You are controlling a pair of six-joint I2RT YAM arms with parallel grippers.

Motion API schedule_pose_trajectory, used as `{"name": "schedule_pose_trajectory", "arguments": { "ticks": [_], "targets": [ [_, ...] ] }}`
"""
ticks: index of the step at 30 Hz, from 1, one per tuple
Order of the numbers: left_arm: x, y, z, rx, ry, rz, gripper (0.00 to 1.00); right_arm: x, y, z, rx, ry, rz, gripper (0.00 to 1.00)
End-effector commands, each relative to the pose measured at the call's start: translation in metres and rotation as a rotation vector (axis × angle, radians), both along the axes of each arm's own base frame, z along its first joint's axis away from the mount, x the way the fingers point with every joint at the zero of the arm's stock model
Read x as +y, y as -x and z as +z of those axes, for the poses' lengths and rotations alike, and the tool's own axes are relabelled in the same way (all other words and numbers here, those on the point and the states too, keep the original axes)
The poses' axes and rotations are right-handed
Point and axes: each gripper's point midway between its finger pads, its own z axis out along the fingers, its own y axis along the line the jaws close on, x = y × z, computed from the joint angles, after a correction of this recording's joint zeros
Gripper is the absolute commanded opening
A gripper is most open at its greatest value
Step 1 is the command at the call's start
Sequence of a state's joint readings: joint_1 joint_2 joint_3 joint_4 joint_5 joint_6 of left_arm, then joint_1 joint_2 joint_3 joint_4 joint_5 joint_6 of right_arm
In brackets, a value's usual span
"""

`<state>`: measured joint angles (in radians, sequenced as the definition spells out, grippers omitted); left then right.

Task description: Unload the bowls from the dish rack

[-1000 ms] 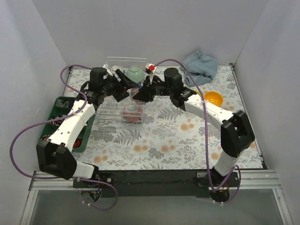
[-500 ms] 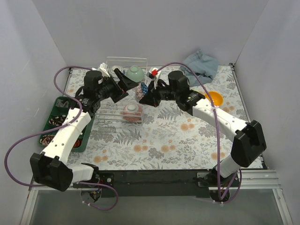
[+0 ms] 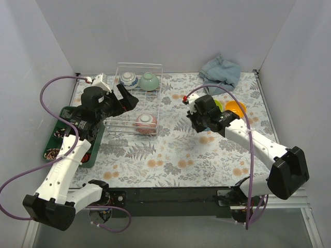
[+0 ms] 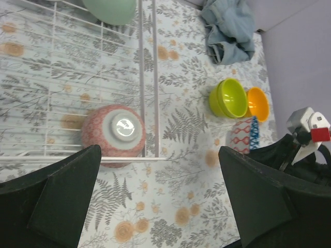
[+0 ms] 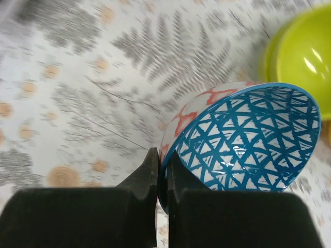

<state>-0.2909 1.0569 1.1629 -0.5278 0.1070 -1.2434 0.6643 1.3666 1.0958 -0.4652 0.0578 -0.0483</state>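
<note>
Two fingers of our right gripper (image 5: 161,155) pinch the rim of the red-and-blue patterned bowl (image 5: 243,139), tilted beside a lime green bowl (image 5: 297,46) near the table's (image 3: 170,150) right edge. Our left gripper (image 4: 160,152) gapes wide above the dish rack (image 4: 140,77) at the far left, which holds a pinkish bowl (image 4: 115,135), a pale green bowl (image 4: 111,8) and a blue-and-white bowl (image 3: 128,79).

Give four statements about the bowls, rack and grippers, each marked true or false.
The right gripper is shut on the whitish bowl with blue triangles inside. True.
The left gripper holds the pale green round bowl. False: it is open; that bowl sits in the white wire dish rack.
The rack holds three bowls. True: pale green, blue-and-white, pinkish.
The orange round bowl is in the rack. False: it stands on the table beside a lime green bowl.
</note>
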Motion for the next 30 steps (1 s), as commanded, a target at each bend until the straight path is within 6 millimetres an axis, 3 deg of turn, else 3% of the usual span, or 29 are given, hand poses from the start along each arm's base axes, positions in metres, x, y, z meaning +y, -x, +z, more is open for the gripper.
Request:
{"name": "schedule_pose_trajectory", "arguments": {
  "ticks": [1,7,18,21,24,25,30],
  "targets": [
    [0.021,0.011,-0.02,0.019,-0.116,0.044,0.98,-0.082,-0.022,-0.011,-0.029,0.151,-0.331,0.01],
    [0.026,0.016,-0.026,0.023,-0.139,0.047,0.98,-0.144,-0.037,-0.038,0.058,0.17,-0.564,0.01],
    [0.03,0.025,-0.034,0.043,-0.165,0.042,0.98,-0.188,-0.046,-0.088,0.187,0.231,-0.737,0.01],
    [0.03,0.026,-0.036,0.048,-0.169,0.037,0.98,-0.196,-0.046,-0.095,0.193,0.247,-0.763,0.06],
    [0.028,0.025,-0.041,0.061,-0.17,0.029,0.98,-0.196,-0.044,-0.099,0.203,0.247,-0.768,0.25],
    [0.026,0.026,-0.041,0.064,-0.168,0.017,0.98,-0.195,-0.043,-0.1,0.208,0.244,-0.771,0.4],
    [0.017,0.023,-0.049,0.098,-0.159,-0.031,0.98,-0.19,-0.041,-0.09,0.203,0.201,-0.76,0.63]
  ]
}}
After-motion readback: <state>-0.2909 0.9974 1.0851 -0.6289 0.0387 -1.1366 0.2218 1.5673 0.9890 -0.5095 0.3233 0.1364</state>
